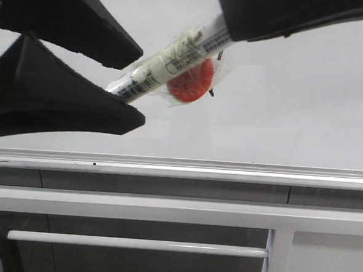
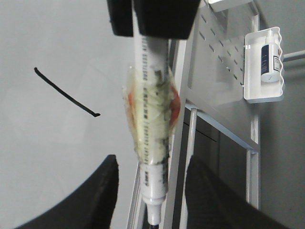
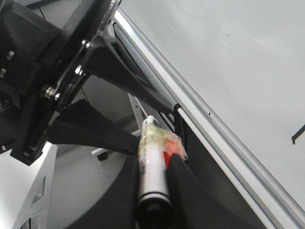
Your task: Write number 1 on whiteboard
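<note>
The whiteboard [image 1: 294, 106] fills the background, with its silver rail [image 1: 179, 168] along the lower edge. The number 1 [image 2: 64, 93] is a thin black slanted stroke with a small hook. In the front view only a speck of it [image 1: 212, 92] shows beside the pen, and the right wrist view catches its end [image 3: 298, 135]. My right gripper [image 1: 230, 25] is shut on a white marker pen [image 1: 167, 64] that has a red disc taped to it. My left gripper [image 2: 151, 186] is open, its fingers on either side of the pen's tip end without touching it.
Grey frame bars [image 1: 164, 209] run below the rail. A perforated white panel [image 2: 214, 62] stands beside the board, with a white holder carrying a small bottle [image 2: 269, 57]. The two grippers are close together in front of the board.
</note>
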Available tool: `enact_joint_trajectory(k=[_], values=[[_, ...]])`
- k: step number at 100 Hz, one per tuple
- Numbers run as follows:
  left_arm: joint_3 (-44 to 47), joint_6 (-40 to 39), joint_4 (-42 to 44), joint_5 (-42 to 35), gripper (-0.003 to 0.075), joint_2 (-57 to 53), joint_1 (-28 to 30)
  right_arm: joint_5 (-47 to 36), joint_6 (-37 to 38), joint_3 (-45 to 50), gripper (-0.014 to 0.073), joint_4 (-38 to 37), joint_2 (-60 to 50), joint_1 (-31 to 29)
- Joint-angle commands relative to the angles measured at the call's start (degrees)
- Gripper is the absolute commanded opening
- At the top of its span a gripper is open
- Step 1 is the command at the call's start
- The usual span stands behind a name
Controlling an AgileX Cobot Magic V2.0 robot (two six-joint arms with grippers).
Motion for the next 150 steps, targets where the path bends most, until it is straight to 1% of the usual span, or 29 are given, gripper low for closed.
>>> enact_joint_trajectory(k=[1, 8, 13, 18, 21, 51, 56, 60, 61, 63, 68, 70, 71, 72, 75, 78, 82, 91, 98, 105, 110, 112, 115, 120, 141, 150], values=[[-2.0, -0.5, 0.8, -1.2, 0.0243, -0.8, -0.3, -2.7, -0.3, -2.2, -0.0063, 1.8, -0.1, -0.3], [-2.0, -0.5, 0.8, -1.2, 0.0163, -0.8, -0.3, -2.7, -0.3, -2.2, -0.0063, 1.8, -0.1, -0.3], [-2.0, -0.5, 0.8, -1.2, 0.0095, -0.8, -0.3, -2.7, -0.3, -2.2, -0.0064, 1.8, -0.1, -0.3], [-2.0, -0.5, 0.8, -1.2, 0.0008, -0.8, -0.3, -2.5, -0.3, -2.2, -0.0063, 1.8, -0.1, -0.3], [-2.0, -0.5, 0.8, -1.2, -0.0020, -0.8, -0.3, -2.5, -0.3, -2.2, -0.0063, 1.8, -0.1, -0.3], [-2.0, -0.5, 0.8, -0.7, -0.0020, -0.8, -0.3, -2.5, -0.3, -2.2, -0.0055, 1.8, -0.1, -0.3], [-2.0, -0.5, 0.8, -0.1, -0.0020, -0.8, -0.3, -2.5, -0.3, -2.2, -0.0013, 1.8, -0.2, -0.3], [-2.0, -1.1, 0.6, 0.2, -0.0020, -0.8, -0.3, -2.8, -0.3, -2.2, 0.0057, 1.8, -0.2, -0.3], [-2.0, -1.3, 0.6, 0.5, -0.0020, -0.8, -0.3, -3.0, -0.3, -2.2, 0.0087, 1.8, -0.2, -0.3], [-2.0, -2.2, 0.6, 0.7, -0.0020, -0.8, -0.3, -3.2, -0.3, -2.2, 0.0120, 1.8, -0.2, -0.3], [-2.0, -4.2, 0.6, 1.1, -0.0020, -0.8, -0.3, -4.8, -0.3, -2.2, 0.0262, 1.8, -0.2, -0.3], [-2.0, -5.2, 0.6, 1.3, -0.0020, -0.8, -0.3, -5.3, -0.3, -2.2, 0.0296, 1.8, -0.2, -0.3], [-2.0, -5.5, 0.6, 1.3, -0.0020, -0.8, -0.3, -6.0, -0.3, -2.2, 0.0341, 1.8, -0.2, -0.3], [-2.0, -6.2, 0.6, 1.3, -0.0020, -0.8, -0.3, -6.0, -0.3, -2.2, 0.0341, 1.8, -0.2, -0.3], [-2.0, -7.7, 0.6, 1.4, -0.0020, -0.8, -0.3, -7.2, -0.3, -2.2, 0.0400, 1.8, -0.2, -0.3], [-2.0, -9.0, 0.6, 1.4, -0.0020, -0.8, -0.3, -8.5, -0.3, -2.2, 0.0437, 1.7, -0.2, -0.3], [-2.0, -10.9, 0.8, 1.5, -0.0020, -0.8, -0.3, -9.7, -0.3, -2.2, 0.0447, 1.7, -0.2, -0.3], [-2.0, -15.6, 0.8, 2.6, -0.0020, -0.8, -0.3, -12.0, -0.5, -2.2, 0.0409, 1.1, -1.2, -0.3], [-2.0, -19.2, 0.9, 4.4, -0.0020, -0.8, -0.3, -13.4, -0.5, -2.2, 0.0326, -0.2, -2.7, -0.3], [-2.0, -22.6, 1.3, 4.6, -0.0020, -1.0, -0.3, -14.2, -0.5, -2.2, 0.0188, -2.4, -4.8, -0.3], [-2.0, -25.4, 2.6, 4.6, -0.0020, -1.4, -0.3, -14.8, -0.5, -2.2, 0.0048, -3.7, -6.4, -0.3], [-2.0, -26.8, 3.3, 4.6, -0.0020, -1.6, -0.3, -14.8, -0.5, -2.2, 0.0011, -4.3, -7.1, -0.3], [-2.0, -28.7, 4.3, 4.7, -0.0020, -1.9, -0.3, -15.0, -0.5, -2.1, -0.0074, -5.2, -8.0, -0.3], [-2.0, -32.1, 5.8, 5.1, -0.0020, -2.4, -0.3, -15.0, -0.5, -1.9, -0.0061, -6.2, -9.4, -0.3], [0.7, -44.7, 8.9, 6.7, -0.0020, -4.8, -1.1, -15.0, -0.5, 0.1, -0.0062, -6.6, -14.4, -0.3], [3.1, -54.5, 15.0, 10.2, -0.0020, -5.9, -3.9, -15.1, -0.5, 1.4, -0.0062, -6.6, -16.3, -0.3]])
